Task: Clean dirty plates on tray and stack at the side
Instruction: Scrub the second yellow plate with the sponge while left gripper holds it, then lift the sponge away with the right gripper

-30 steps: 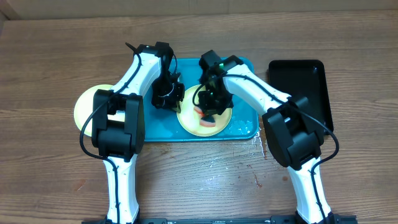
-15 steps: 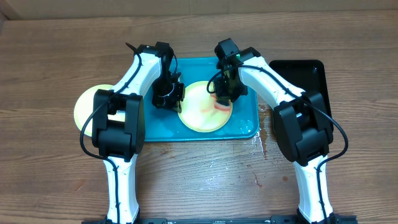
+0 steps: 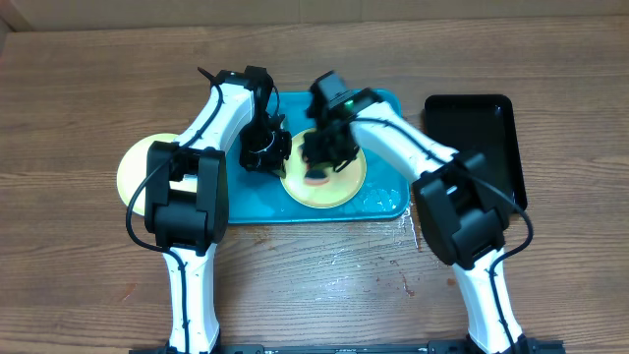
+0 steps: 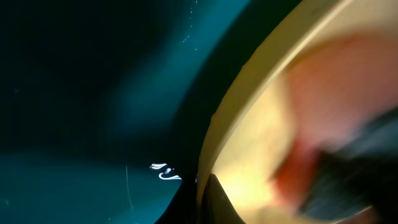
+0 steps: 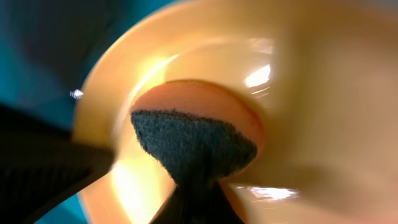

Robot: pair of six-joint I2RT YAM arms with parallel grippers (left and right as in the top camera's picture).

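Observation:
A yellow-green plate (image 3: 339, 187) with faint orange smears lies on the teal tray (image 3: 385, 202). My left gripper (image 3: 267, 152) is shut on the plate's left rim, which shows between the fingers in the left wrist view (image 4: 205, 193). My right gripper (image 3: 319, 162) is shut on an orange sponge with a dark scouring face (image 5: 193, 140) and presses it on the left half of the plate (image 5: 323, 93). A second yellow-green plate (image 3: 138, 167) lies on the table left of the tray, partly behind the left arm. The pale blue plate is out of view.
A smaller black tray (image 3: 477, 128) lies on the table right of the teal tray. Wet drops (image 3: 408, 228) sit on the wood near the teal tray's front right corner. The teal tray floor (image 4: 74, 93) fills the left of the left wrist view.
My right gripper swept the sponge from the plate's front to its far right, then back to its left half. The left gripper has kept its hold on the rim.

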